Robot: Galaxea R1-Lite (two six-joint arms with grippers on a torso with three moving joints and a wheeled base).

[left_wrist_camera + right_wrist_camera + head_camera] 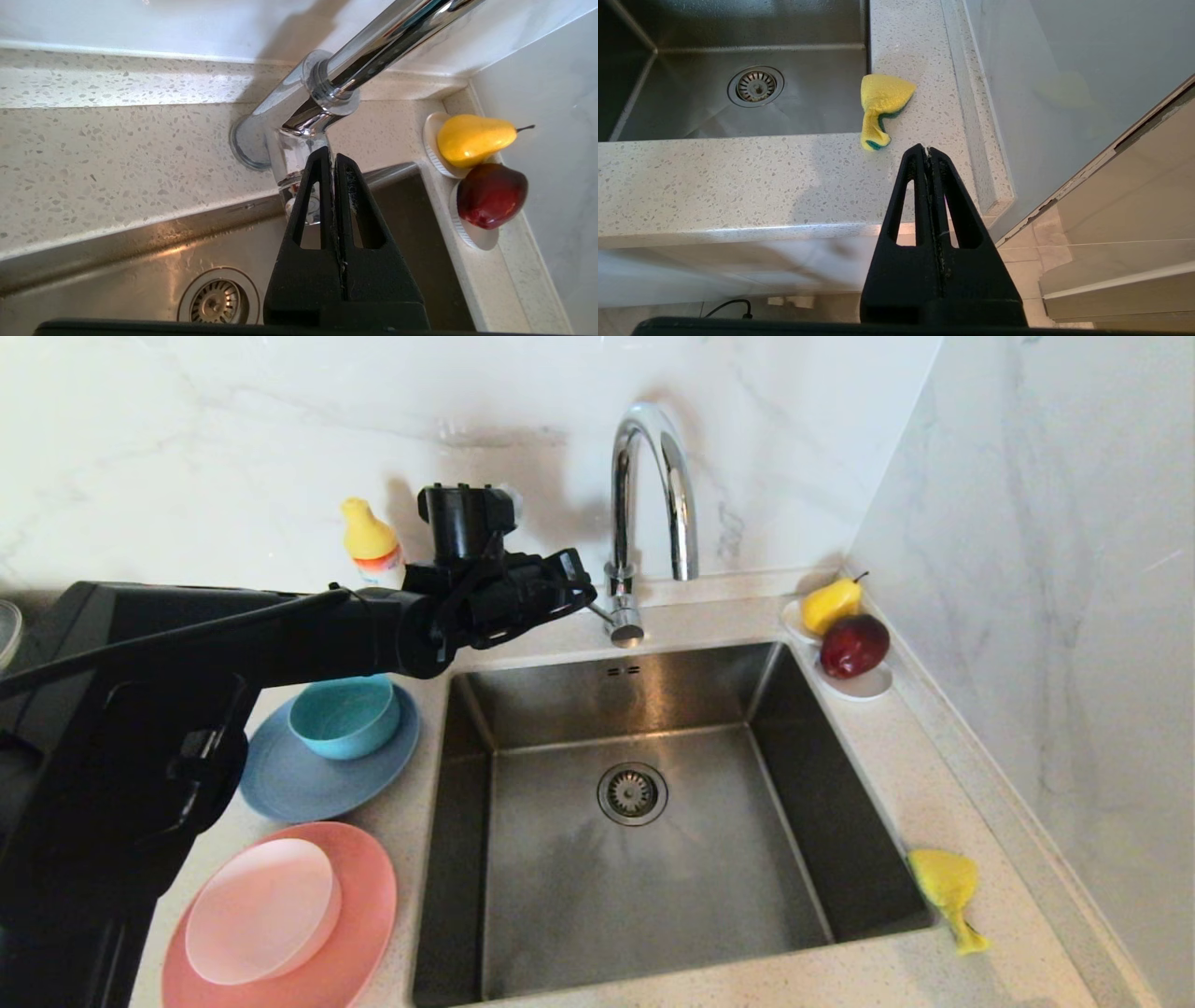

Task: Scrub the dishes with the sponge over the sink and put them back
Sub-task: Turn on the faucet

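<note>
Speckled pale surface around a steel sink, marble walls behind. The right tool, pinched shut and empty, hangs off the front edge; the crumpled sponge lies just ahead of it by the sink's rim, long axis pointing roughly back toward it. That arm is clearly nearer. The left tool, also shut and empty, sits at the faucet, maybe touching its base. Dishes stacked beside that arm. No readable labels anywhere.
</note>
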